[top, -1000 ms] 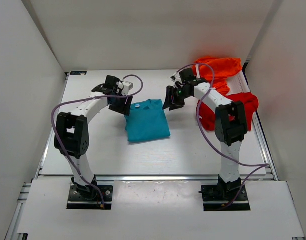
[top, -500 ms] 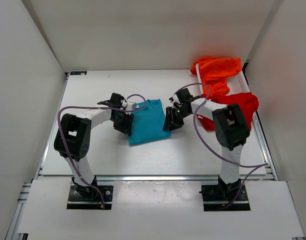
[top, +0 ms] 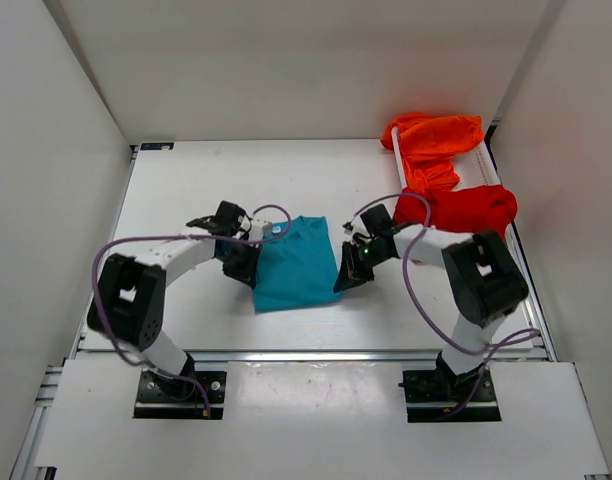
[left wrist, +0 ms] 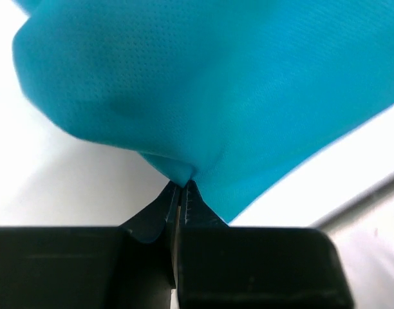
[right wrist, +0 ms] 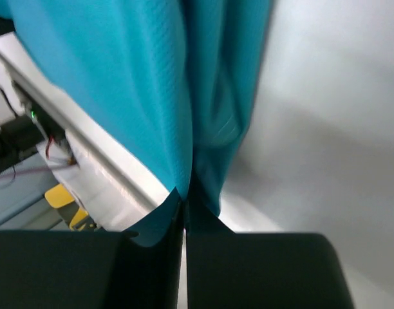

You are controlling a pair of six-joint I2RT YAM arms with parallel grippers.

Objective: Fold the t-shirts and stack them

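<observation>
**Both grippers dropped onto the teal shirt and pinched its side edges**

Since a second back, both arms have swung in from the far end of the shirt and lowered to it. Both sets of jaws have gone from open to closed.

- **Left gripper [top: 244, 263]:** the jaws are pressed together on a small tuck of the teal t-shirt [top: 294, 266], at the edge nearest this tool. The wrist view shows the cloth peaking right at the fingertips.
- **Teal t-shirt:** it lies between the two tools and touches both. It is already a narrow rectangle on the table [top: 186, 190], and looks a bit more rumpled than before.
- **Right gripper [top: 348, 278]:** the jaws are likewise closed, with a fold of teal cloth caught at the tips on its own side.
- **Red t-shirt [top: 468, 210]:** it sits out to the right of this gripper and farther from the arm bases, apart from it and unfolded.
- **Orange t-shirt [top: 434, 140]:** it lies beyond the red one, also heaped. Neither gripper touches either shirt.

My read is that the drag of the teal shirt toward the arm bases is about done, with the other two shirts still to go. The next move calls for both arms to let go of the pinched edges. They should then regrip the shirt near its far end. Both pinches are thin, so either could slip.
</observation>
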